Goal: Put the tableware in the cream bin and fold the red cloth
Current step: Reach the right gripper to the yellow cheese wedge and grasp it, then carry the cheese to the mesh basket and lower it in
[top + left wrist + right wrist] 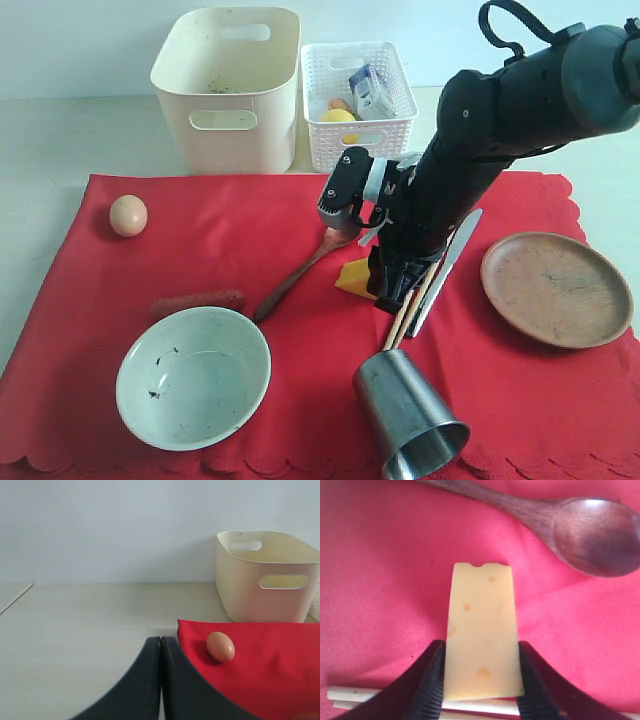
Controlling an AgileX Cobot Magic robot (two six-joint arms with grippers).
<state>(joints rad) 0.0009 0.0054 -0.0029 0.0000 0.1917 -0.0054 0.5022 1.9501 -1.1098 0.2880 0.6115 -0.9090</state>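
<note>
It looked like a robotics lab: a bare pale tabletop [75, 620] under the red cloth [250, 230], a blank wall [100, 525] behind it

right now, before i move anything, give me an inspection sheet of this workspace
surface: pale table; red cloth spread flat, unfolded
job's things: bowl, cup on its side, spoon, chopsticks, knife and plate all on the cloth; cream bin shows no tableware inside
clutter: egg, sausage and cheese on the cloth; white basket holds a lemon and a carton
grippers: right gripper closed on the cheese; left gripper shut, empty
cables: black loop above the right arm, off the table
surroundings: plain wall, nothing else seen
</note>
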